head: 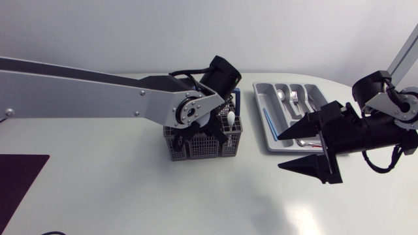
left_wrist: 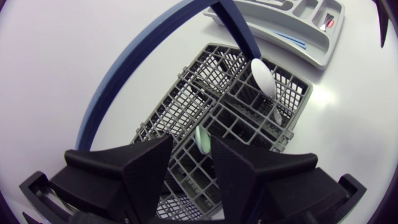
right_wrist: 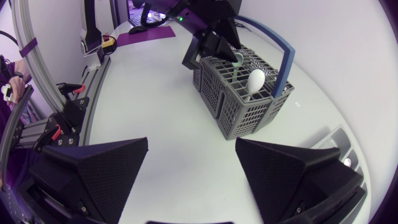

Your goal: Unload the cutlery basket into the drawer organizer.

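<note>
You held the left gripper [left_wrist: 191, 143] over the grey mesh cutlery basket [left_wrist: 186, 106], about half open at a pale-green utensil tip [left_wrist: 202, 140], probably lining up a grab. Right gripper [head: 281, 151] sat wide open by the grey plastic organizer [head: 260, 104].

A robotics lab: left arm [head: 85, 91] and right arm [head: 408, 55] over a white table [head: 130, 196].

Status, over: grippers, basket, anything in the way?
Left gripper open, straddling pale green utensil tip in cutlery basket. Right gripper open, empty, near drawer organizer. White spoon also in basket; blue handle upright.
</note>
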Controlling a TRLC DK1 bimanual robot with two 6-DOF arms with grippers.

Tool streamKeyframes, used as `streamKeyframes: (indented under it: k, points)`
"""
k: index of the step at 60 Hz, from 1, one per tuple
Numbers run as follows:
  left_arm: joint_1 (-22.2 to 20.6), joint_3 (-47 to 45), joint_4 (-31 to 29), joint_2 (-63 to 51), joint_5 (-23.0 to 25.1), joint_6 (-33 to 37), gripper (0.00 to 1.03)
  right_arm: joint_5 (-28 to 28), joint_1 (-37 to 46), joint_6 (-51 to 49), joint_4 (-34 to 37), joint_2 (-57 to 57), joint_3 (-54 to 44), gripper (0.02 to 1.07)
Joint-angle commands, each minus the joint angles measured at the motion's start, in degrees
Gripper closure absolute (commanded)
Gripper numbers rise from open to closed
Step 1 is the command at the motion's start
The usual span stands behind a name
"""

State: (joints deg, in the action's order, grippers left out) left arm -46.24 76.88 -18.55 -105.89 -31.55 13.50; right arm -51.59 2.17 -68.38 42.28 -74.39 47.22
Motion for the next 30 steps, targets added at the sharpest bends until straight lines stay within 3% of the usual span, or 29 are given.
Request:
streamKeyframes:
  k: [1,16,30]
  points:
    - [0.18,0.99,-0.35,-1.52,0.26,-1.10,0.57,0.27,-1.38,3.25,-1.94,0.56,-2.57,0.06]
    - [0.01,1.69,-0.26,-2.75,0.26,-1.37,0.61,1.23,-3.32,5.98,-5.28,1.35,-3.72,0.06]
    - [-0.08,2.48,0.18,-3.54,0.26,-1.37,0.73,1.41,-3.32,6.06,-5.46,2.14,-4.16,0.06]
